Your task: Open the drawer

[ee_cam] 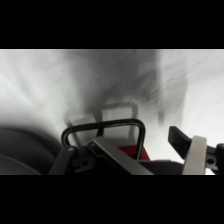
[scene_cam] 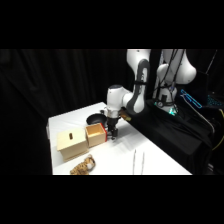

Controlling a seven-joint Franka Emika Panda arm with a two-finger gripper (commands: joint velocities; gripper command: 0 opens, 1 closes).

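Across the white table in the side view, one claw comes down from the single white arm and hangs at the front of one drawer, which juts out from one tan wooden box. The drawer sits immediately to the claw's left as pictured, and the box lies further left beyond it, with a dark slot on its top. One black bowl rests just behind the claw, toward the far edge of the table. One spotted brown object lies nearer the camera, down and left of the claw, and one pair of metal tongs lies down and right of it, well apart. From this view I cannot tell whether the claw is spread or pressed together.

Just below the wrist camera, one black loop handle stands between the two fingers, with a strip of the drawer's red front beneath it. The claw is spread, the right finger standing clear of the loop. A dark rounded shape fills the lower left corner. No writing can be read in either view.
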